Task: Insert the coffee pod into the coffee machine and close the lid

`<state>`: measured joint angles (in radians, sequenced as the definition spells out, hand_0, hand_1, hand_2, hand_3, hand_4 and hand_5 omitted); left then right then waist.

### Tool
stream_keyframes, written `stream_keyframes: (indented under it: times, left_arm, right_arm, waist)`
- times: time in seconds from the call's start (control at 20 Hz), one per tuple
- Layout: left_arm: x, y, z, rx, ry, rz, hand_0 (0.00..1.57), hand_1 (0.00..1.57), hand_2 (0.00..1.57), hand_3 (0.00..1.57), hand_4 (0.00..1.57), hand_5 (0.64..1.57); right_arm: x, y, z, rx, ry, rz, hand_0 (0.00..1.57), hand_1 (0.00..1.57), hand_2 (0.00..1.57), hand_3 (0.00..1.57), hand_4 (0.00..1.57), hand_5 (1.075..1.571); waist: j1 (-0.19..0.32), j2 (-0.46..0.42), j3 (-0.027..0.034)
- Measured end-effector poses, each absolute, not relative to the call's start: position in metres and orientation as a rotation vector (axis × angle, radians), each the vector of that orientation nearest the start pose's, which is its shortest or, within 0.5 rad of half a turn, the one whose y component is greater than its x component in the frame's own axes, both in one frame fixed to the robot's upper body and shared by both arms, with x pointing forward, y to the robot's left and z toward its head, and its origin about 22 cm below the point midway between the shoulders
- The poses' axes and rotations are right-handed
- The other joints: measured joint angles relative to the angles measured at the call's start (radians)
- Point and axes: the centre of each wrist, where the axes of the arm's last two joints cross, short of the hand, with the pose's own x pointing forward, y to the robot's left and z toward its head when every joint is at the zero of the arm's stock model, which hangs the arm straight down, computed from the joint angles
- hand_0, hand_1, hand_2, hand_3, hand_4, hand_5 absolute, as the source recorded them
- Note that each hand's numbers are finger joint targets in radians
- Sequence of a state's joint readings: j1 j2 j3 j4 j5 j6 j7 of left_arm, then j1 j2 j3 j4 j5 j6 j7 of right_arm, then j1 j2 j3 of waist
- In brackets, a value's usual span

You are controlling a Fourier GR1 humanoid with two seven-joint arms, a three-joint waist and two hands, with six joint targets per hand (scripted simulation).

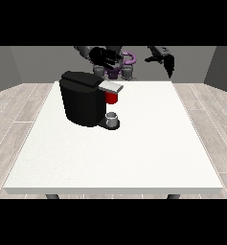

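Observation:
A black coffee machine [81, 103] stands on the white table [134, 153] at the left of centre. Its grey lid [111, 86] lies nearly level over a red part [112, 97] at the machine's front. A small grey cup [112, 117] sits on the machine's base. The hand at the view's left [107, 57] hovers above and behind the machine's top, apart from the lid, its fingers curled with nothing seen in them. The hand at the view's right [166, 61] hangs in the air over the table's far right edge, fingers pointing down. No separate coffee pod shows.
The robot's body [120, 67] stands behind the table's far edge. Wooden floor surrounds the table. The table's front edge runs near the bottom of the view.

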<state>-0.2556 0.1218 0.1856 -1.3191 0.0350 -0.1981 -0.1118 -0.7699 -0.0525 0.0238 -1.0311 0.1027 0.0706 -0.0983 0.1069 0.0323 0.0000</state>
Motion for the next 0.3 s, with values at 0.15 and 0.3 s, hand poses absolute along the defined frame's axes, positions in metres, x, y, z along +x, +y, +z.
stream_keyframes:
  times: [0.15,0.3]
  left_arm:
    - [0.299,0.283,0.005,-0.018,-1.663,-0.091,0.0,0.0,0.0,0.0,0.14,1.571]
    - [0.289,0.281,-0.01,-0.014,-1.647,-0.065,0.0,0.0,0.0,0.0,0.19,1.571]
  right_arm:
    - [0.378,-0.13,0.076,0.207,-1.809,0.468,0.0,0.0,0.0,0.0,0.29,1.571]
    - [0.358,-0.135,0.048,0.267,-1.769,0.396,0.0,0.0,0.0,0.0,0.16,1.571]
  waist:
    - [-0.03,-0.042,-0.0001]
    - [-0.067,-0.088,-0.0002]
